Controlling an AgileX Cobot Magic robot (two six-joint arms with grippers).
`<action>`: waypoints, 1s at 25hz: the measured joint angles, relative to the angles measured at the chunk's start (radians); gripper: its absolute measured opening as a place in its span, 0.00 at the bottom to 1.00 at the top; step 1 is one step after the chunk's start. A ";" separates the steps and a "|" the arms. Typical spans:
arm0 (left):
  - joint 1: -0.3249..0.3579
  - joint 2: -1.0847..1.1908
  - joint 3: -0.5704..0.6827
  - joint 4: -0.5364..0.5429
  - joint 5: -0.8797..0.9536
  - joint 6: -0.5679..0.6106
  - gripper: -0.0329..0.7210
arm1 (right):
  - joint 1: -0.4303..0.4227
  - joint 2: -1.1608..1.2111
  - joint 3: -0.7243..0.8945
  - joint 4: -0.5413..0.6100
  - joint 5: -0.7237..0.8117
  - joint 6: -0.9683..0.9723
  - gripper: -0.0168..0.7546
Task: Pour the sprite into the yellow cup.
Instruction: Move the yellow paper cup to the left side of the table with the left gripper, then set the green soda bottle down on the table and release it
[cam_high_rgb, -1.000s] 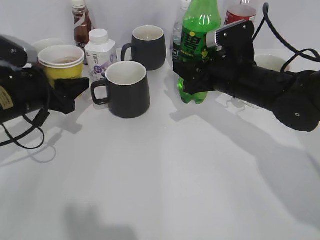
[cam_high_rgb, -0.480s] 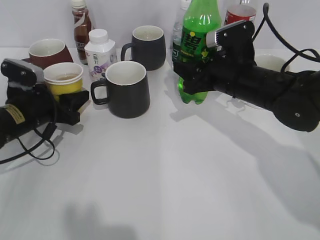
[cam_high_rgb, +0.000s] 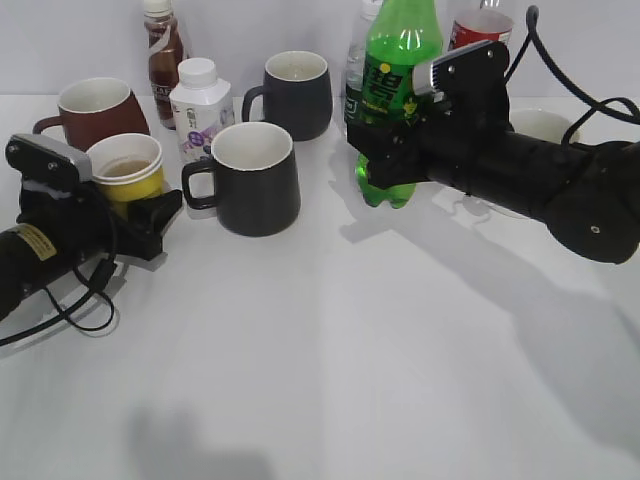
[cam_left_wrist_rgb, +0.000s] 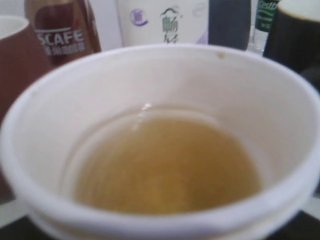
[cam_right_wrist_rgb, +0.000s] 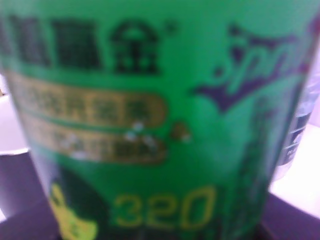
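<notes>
The yellow cup (cam_high_rgb: 127, 176) has a white rim and stands upright at the left, set down on the table, my left gripper (cam_high_rgb: 142, 206) opening around it. In the left wrist view the cup (cam_left_wrist_rgb: 165, 85) fills the frame, white inside with an amber-tinted bottom, and it hides the jaws. The sprite (cam_high_rgb: 400, 60), a tall green bottle, is held upright a little above the table at the back centre. My right gripper (cam_high_rgb: 385, 152) is closed around its lower body. Its green label (cam_right_wrist_rgb: 150, 100) fills the right wrist view.
A black mug (cam_high_rgb: 255, 180) stands just right of the cup, with a second black mug (cam_high_rgb: 297, 95) behind it. A brown mug (cam_high_rgb: 95, 105), a white milk bottle (cam_high_rgb: 200, 100) and a coffee bottle (cam_high_rgb: 162, 45) stand at the back left. A water bottle (cam_high_rgb: 356, 60) and a cola bottle (cam_high_rgb: 478, 28) stand behind the sprite.
My left gripper has come down and forward with the yellow cup, uncovering the brown mug behind it. The right arm and the sprite have not moved.
</notes>
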 joint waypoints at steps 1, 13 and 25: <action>0.000 0.000 0.000 -0.004 -0.005 0.000 0.78 | 0.000 0.000 0.000 0.000 0.000 -0.002 0.52; 0.000 -0.026 0.124 -0.060 -0.040 0.002 0.83 | 0.004 0.009 0.000 -0.001 -0.017 -0.047 0.52; 0.000 -0.204 0.336 -0.079 -0.025 -0.005 0.83 | 0.005 0.086 0.000 -0.001 -0.070 -0.043 0.58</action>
